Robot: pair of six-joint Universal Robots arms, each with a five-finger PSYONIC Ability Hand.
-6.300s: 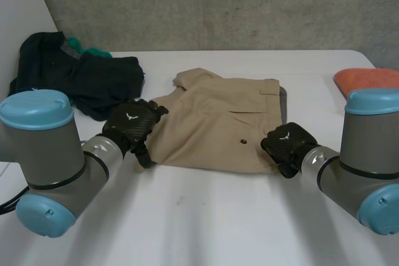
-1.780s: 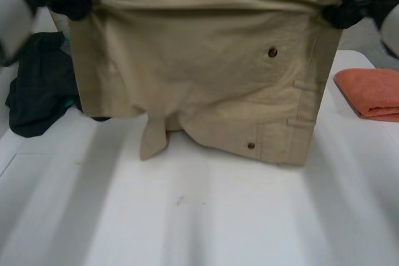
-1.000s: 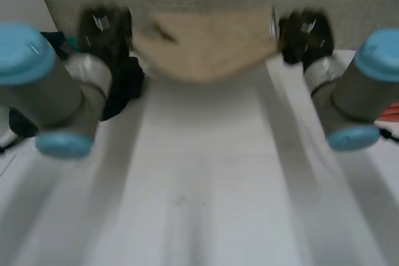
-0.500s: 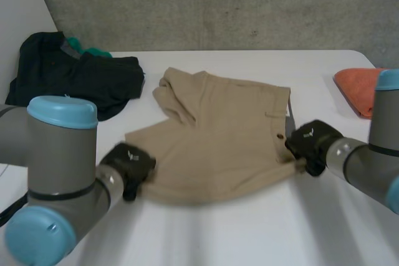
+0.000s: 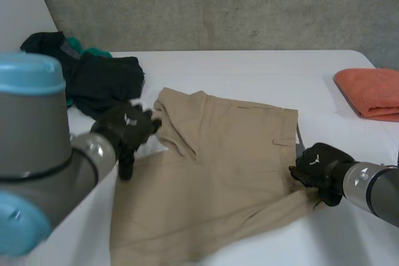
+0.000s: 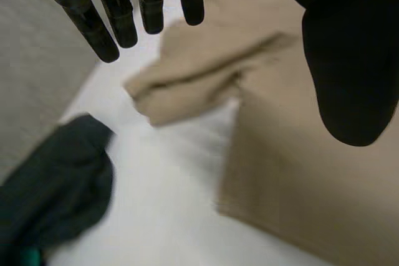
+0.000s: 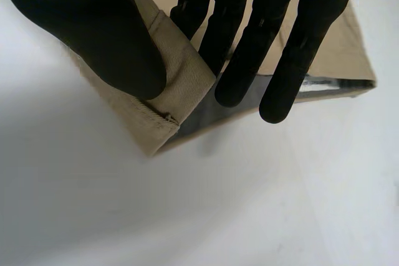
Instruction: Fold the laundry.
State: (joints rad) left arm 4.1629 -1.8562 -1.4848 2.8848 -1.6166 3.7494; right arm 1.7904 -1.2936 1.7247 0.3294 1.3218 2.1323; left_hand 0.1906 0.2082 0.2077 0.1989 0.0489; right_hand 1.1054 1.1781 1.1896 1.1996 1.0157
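Two hands are at the garment, in different states. The left hand (image 5: 128, 130) has its fingers straight and spread, thumb well apart, holding nothing. It hovers just beside a bunched, rolled-over flap of the beige cotton shorts (image 5: 224, 154). The right hand (image 7: 87, 29) pinches a corner of the shorts' banded edge, with the thumb on top and the fingers underneath against the grey lining.

Outward from the hands, the shorts lie spread across the near middle of the white desk (image 5: 249, 70). They are mostly flat, but crumpled at the flap by the left hand and slightly lifted at the pinched corner.

A heap of dark garments (image 5: 103, 79) sits unfolded at the far left. An orange towel (image 5: 371, 91) lies neatly doubled at the far right and looks finished.

I judge the shorts laid out but not yet folded. Smoothing the flap, folding the shorts and dealing with the dark heap all remain.
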